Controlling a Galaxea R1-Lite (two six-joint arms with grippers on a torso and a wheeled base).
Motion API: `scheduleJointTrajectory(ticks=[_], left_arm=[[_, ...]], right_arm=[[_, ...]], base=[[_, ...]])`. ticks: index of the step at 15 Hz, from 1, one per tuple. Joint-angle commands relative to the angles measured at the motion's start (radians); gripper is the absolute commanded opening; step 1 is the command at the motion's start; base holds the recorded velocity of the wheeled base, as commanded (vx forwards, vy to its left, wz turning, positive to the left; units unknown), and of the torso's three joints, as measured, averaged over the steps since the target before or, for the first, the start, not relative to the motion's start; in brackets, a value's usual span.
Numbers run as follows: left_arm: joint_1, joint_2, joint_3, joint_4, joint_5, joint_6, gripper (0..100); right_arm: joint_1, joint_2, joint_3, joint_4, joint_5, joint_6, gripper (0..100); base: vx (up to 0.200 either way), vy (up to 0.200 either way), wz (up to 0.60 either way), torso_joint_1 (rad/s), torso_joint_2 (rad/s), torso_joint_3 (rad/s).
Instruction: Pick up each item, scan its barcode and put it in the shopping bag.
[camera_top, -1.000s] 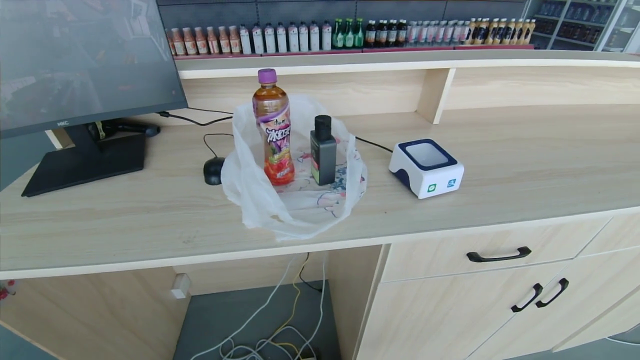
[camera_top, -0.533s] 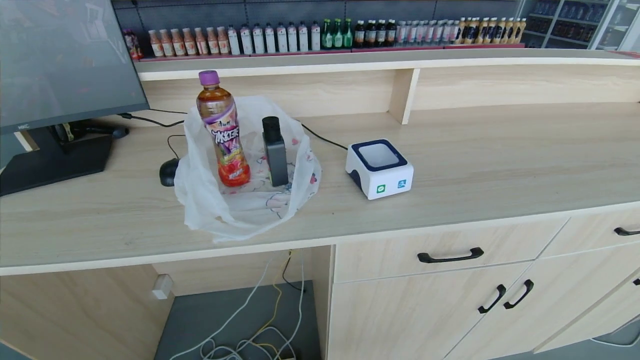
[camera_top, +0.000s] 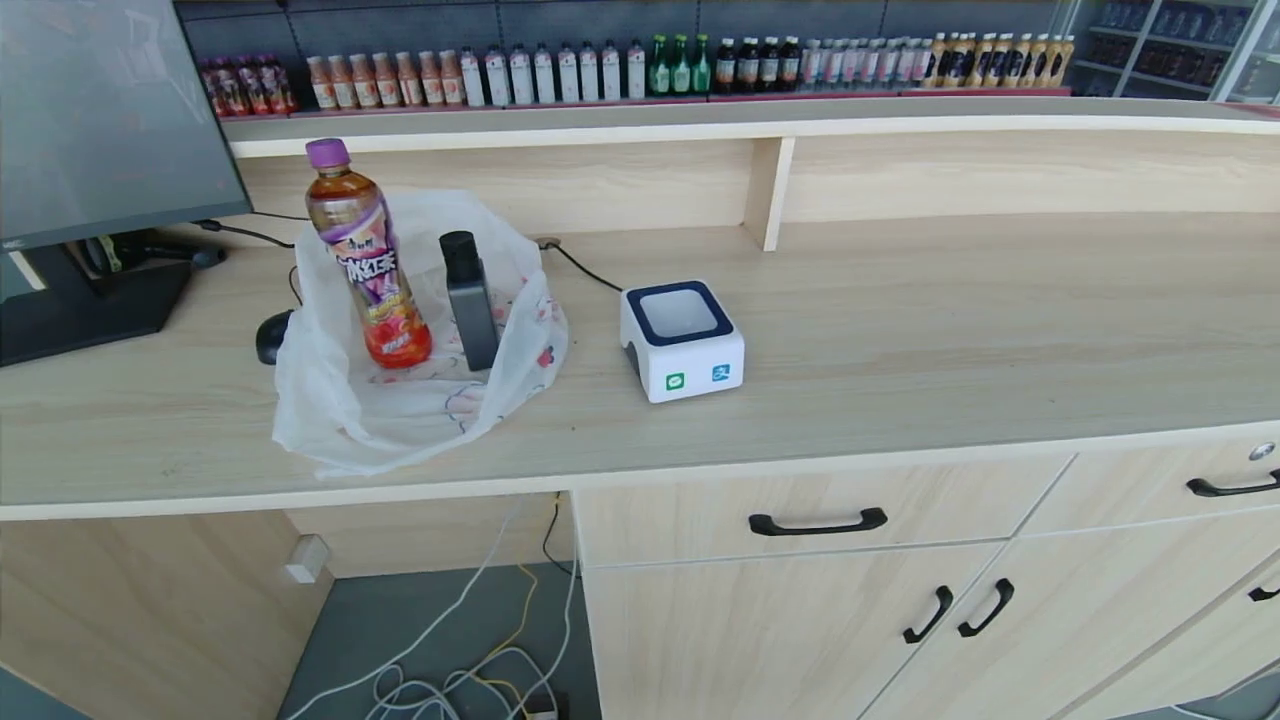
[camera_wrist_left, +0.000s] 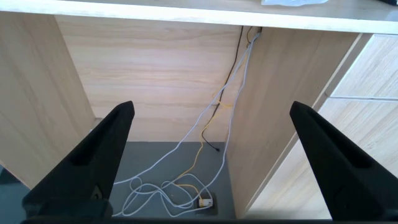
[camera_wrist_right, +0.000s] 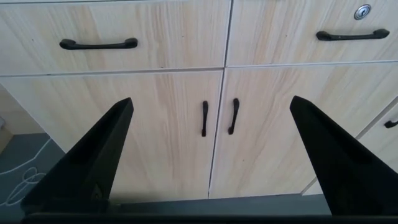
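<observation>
Bagging looks all but finished, judging by how things lie. The tea bottle (camera_top: 366, 262), with its purple cap, stands upright in the left part of the head view, inside the crumpled white shopping bag (camera_top: 325, 405). The dark grey bottle (camera_top: 472, 305), with a black cap, stands upright just beside it, toward the middle of the frame and also within the bag's spread walls. I see no other item waiting on the surface (camera_top: 950, 330). The barcode scanner (camera_top: 682, 341) sits near the bag toward the centre of the frame, its window facing up with nothing over it. Whether both items were scanned cannot be told from here.

If anything is left, the next move calls for raising an arm above the edge of the surface and checking for a further item. Any pick would need a steady grasp on a tall, narrow body that could tip against the soft bag.

Both arms hang low in front of the furniture, below the level of the surface. The left hand (camera_wrist_left: 211, 109) is spread wide and holds nothing. It faces the open recess under the surface, where loose cables (camera_wrist_left: 205, 134) run down to the floor. The right hand (camera_wrist_right: 211, 102) is likewise spread wide and empty, facing the pale wooden cabinet doors (camera_wrist_right: 155, 143) with their black handles, beneath the drawer fronts. Neither hand is near the bag or the scanner.
</observation>
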Motion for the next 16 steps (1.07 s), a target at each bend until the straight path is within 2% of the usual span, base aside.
scheduleJointTrajectory(ticks=[1, 3, 16], left_arm=[[0.000, 0.000, 0.000, 0.000, 0.001, 0.000, 100], [0.000, 0.000, 0.000, 0.000, 0.001, 0.000, 100], [0.000, 0.000, 0.000, 0.000, 0.001, 0.002, 100]], right_arm=[[0.000, 0.002, 0.000, -0.001, 0.000, 0.000, 100], [0.000, 0.002, 0.000, -0.001, 0.000, 0.000, 100], [0.000, 0.002, 0.000, -0.001, 0.000, -0.002, 100]], base=[[0.000, -0.200, 0.00, 0.002, 0.00, 0.007], [0.000, -0.200, 0.00, 0.002, 0.00, 0.002], [0.000, 0.000, 0.00, 0.000, 0.00, 0.000]])
